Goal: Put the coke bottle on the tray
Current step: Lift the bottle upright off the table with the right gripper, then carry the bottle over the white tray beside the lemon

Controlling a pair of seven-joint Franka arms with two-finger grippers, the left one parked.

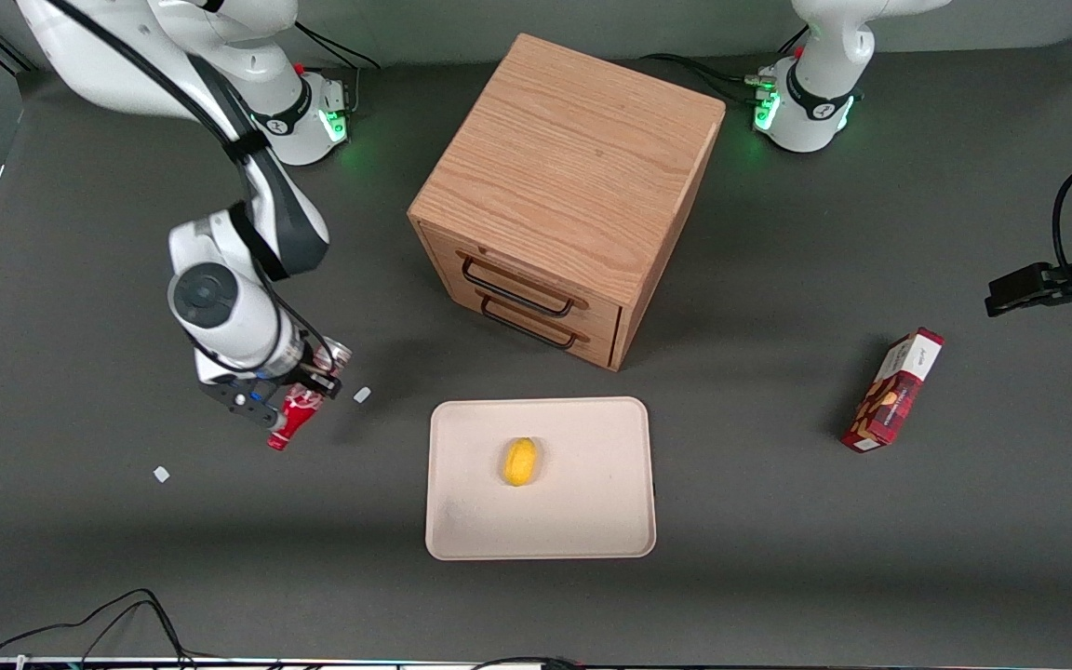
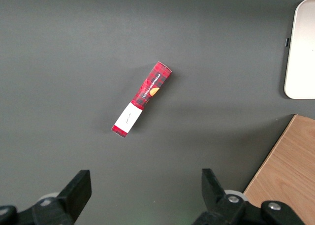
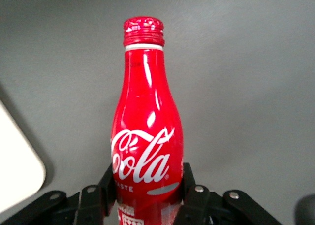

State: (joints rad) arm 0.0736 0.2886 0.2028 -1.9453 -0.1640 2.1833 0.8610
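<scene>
In the front view, your gripper [image 1: 299,395] sits at the left of the frame, pinching the bottle [image 1: 294,417], which lies tilted, cap toward the camera, beside the tray [image 1: 592,437]. A lemon [image 1: 519,462] sits mid-tray, so aim for bare tray beside it. In the right wrist view, the fingers [image 3: 196,198] clamp the bottle [image 3: 146,151] low on its body; carry it slowly, and set it down gently.

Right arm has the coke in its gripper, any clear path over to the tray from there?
Probably yes. The gripper is shut on the coke bottle, beside the tray toward the working arm's end, with only bare table between. A lemon sits mid-tray, but the nearest part of the tray is free.
</scene>
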